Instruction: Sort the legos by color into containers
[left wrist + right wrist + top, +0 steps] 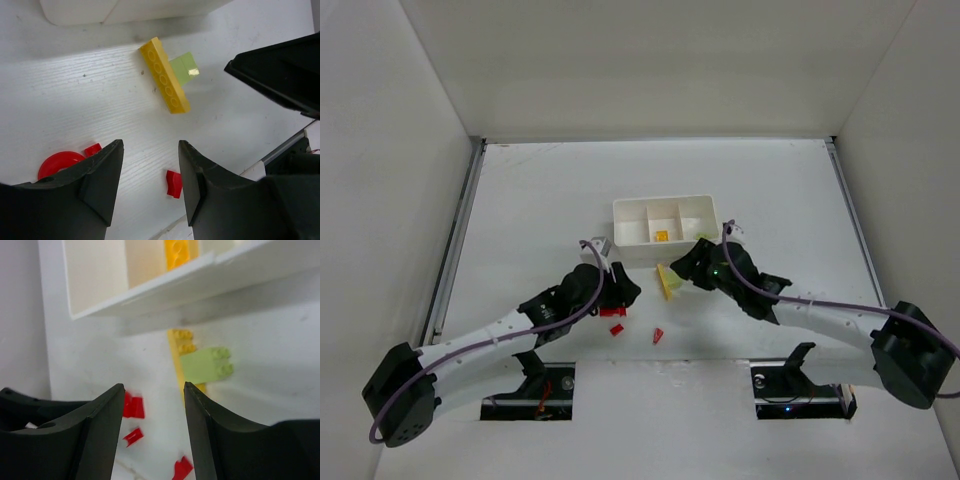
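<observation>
The white three-compartment tray point(665, 212) stands mid-table with a yellow piece point(662, 236) in its middle compartment. A long yellow brick point(666, 281) lies in front of it, and a light green piece point(184, 68) touches its side. Several red pieces point(616, 328) lie nearer the arms. My left gripper point(151, 170) is open and empty, low over the table between a red round piece point(60, 164) and a small red piece point(174, 183). My right gripper point(154, 405) is open and empty, just short of the yellow brick point(176, 340) and the green piece point(206, 366).
The two grippers are close together in front of the tray, with the right one point(280, 75) showing in the left wrist view. The tray's near wall point(150, 285) is just beyond the bricks. White walls enclose the table.
</observation>
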You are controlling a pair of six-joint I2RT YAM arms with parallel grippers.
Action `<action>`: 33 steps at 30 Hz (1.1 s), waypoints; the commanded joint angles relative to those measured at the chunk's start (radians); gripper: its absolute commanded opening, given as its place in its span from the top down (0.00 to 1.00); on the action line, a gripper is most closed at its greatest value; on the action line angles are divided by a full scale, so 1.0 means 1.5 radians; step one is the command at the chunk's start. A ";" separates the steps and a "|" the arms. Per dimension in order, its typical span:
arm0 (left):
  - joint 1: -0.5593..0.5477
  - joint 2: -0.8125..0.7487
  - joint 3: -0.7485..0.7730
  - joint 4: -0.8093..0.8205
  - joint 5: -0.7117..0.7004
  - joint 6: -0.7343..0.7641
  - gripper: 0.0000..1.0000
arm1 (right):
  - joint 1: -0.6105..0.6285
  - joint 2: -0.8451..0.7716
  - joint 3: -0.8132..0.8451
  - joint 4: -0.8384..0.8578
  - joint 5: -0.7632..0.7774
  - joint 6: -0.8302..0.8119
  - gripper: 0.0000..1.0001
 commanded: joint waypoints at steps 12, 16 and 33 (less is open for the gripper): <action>-0.049 0.093 0.061 0.095 0.007 0.004 0.56 | -0.093 0.150 0.080 -0.013 -0.059 -0.160 0.40; -0.061 0.140 0.078 0.102 0.003 0.007 0.52 | -0.093 0.188 0.077 0.024 -0.086 -0.138 0.38; -0.029 0.133 0.083 0.037 -0.076 0.025 0.55 | 0.006 0.048 -0.025 0.043 -0.063 0.013 0.46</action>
